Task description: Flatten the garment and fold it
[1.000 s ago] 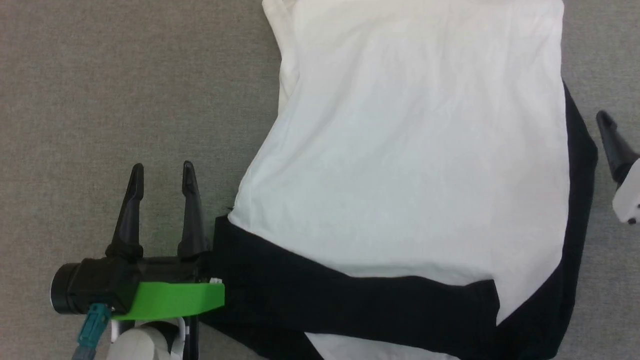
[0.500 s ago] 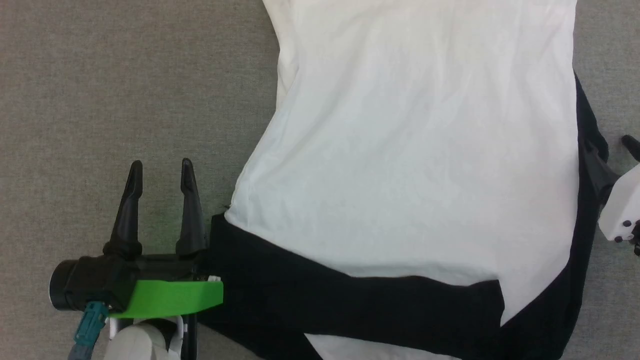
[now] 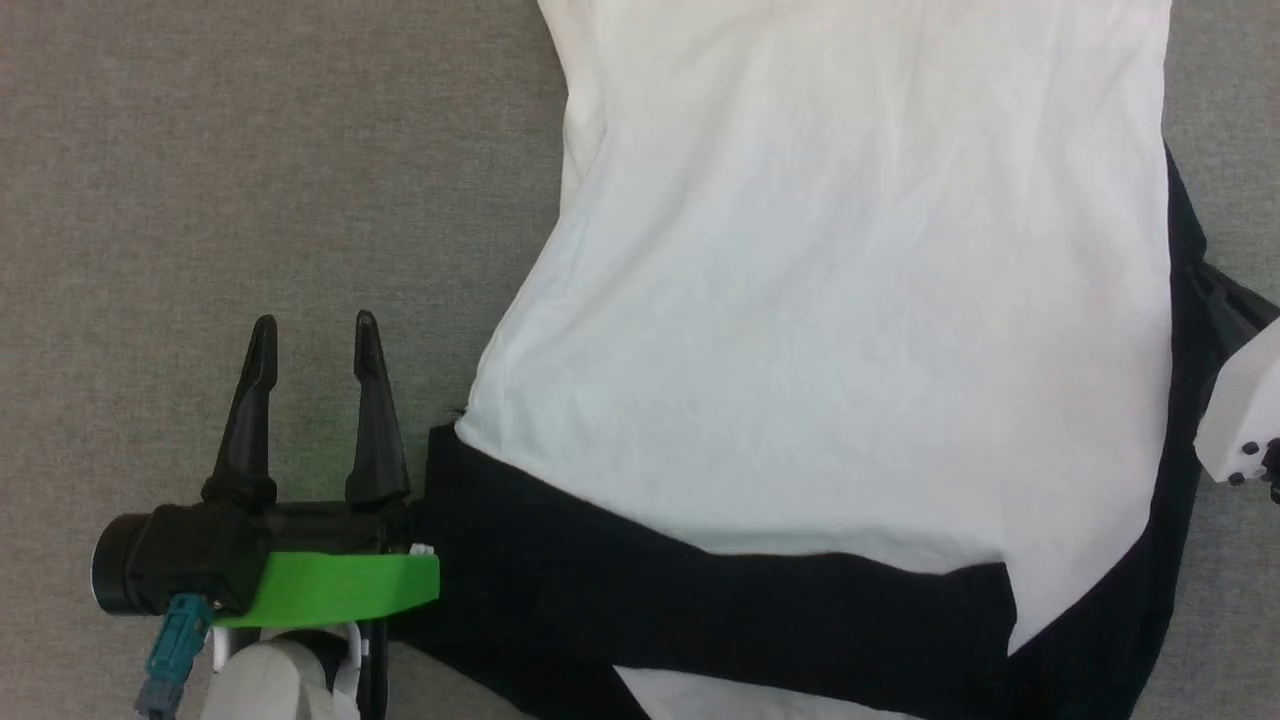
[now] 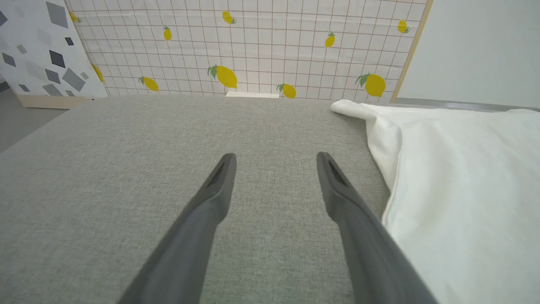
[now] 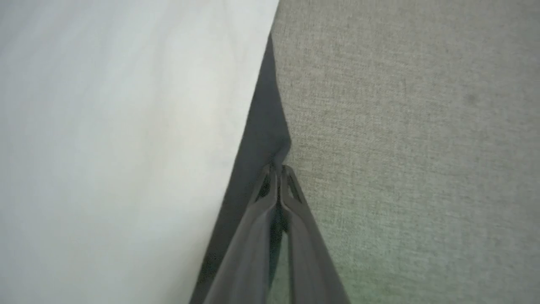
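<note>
Right gripper (image 5: 277, 167) newly on garment (image 3: 850, 300) edge

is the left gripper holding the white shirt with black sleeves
No, the left gripper stands open over the grey woven surface, beside the shirt.

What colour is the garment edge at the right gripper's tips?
The edge is black, beside the white body; the right wrist view shows it best.

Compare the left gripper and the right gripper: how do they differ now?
The left gripper is open; the right gripper is shut. The left holds nothing and lies beside the garment; the right pinches its black edge. Both have long dark fingers.
</note>
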Robot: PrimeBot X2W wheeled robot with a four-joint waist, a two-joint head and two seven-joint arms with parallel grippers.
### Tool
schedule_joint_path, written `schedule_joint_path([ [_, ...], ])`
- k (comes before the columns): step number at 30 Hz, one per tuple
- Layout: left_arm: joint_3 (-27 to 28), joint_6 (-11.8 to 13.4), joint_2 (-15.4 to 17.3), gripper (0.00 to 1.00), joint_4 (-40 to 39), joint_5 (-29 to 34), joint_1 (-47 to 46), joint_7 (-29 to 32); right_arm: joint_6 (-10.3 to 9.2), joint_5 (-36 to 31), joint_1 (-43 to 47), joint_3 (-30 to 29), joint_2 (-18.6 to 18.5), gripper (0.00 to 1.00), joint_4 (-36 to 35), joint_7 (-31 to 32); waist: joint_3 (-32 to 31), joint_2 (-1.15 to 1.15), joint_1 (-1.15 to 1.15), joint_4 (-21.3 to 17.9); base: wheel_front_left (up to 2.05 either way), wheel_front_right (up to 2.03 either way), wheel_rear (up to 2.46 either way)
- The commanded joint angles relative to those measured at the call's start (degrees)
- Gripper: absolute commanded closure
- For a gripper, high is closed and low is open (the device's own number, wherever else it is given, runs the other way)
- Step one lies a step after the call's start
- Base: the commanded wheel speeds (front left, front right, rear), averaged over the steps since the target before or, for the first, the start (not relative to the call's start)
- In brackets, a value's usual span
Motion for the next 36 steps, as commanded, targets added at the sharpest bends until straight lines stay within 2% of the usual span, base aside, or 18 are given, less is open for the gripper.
schedule_joint_path([
  [1,0.4,-0.3,-0.5,0.0,0.1,0.2,-0.8,-0.2,-0.12,-0.7,0.2,-0.7,-0.2,1.0,1.3,-0.8,-0.8,0.0,0.0,-0.2,0.0,0.0,0.0],
  [7,1.4,-0.5,-1.1,0.0,0.7,0.1,0.7,-0.2,-0.12,-3.2,0.8,-7.0,1.6,1.0,1.7,-6.0,-4.2,0.0,0.0,-1.3,0.0,0.0,0.0],
  [18,2.3,-0.6,-0.9,0.0,0.9,-0.2,3.9,-0.2,-0.12,-7.3,14.4,-21.2,13.5,1.0,0.3,-10.6,-8.0,0.0,0.0,-3.4,0.0,0.0,0.0],
  [24,2.4,-0.6,-0.6,0.0,0.8,-0.4,4.6,-0.2,-0.12,-6.9,18.9,-22.2,16.4,1.0,2.0,-12.3,-8.5,0.0,0.0,-4.4,0.0,0.0,0.0],
  [25,2.4,-0.6,-0.5,0.0,0.8,-0.5,4.6,-0.1,-0.12,-7.0,18.9,-21.9,16.6,0.57,2.1,-12.9,-8.6,0.0,0.0,-4.5,0.0,0.0,0.0],
  [26,2.4,-0.5,-0.4,0.0,0.8,-0.5,4.6,0.0,-0.12,-7.2,18.5,-21.7,16.7,0.0,2.0,-13.9,-8.8,0.0,0.0,-4.7,0.0,0.0,0.0],
  [31,2.7,-0.3,0.1,0.0,0.1,-0.5,4.7,0.5,-0.12,-6.7,13.9,-18.7,16.6,0.0,-1.8,-17.4,-9.4,0.0,0.0,-5.5,0.0,0.0,0.0],
  [36,3.0,0.0,0.6,0.0,-1.3,-0.4,4.5,0.7,-0.12,-6.6,7.4,-15.3,11.2,0.0,-5.7,-14.7,-8.5,0.0,0.0,-5.6,0.0,0.0,0.0],
])
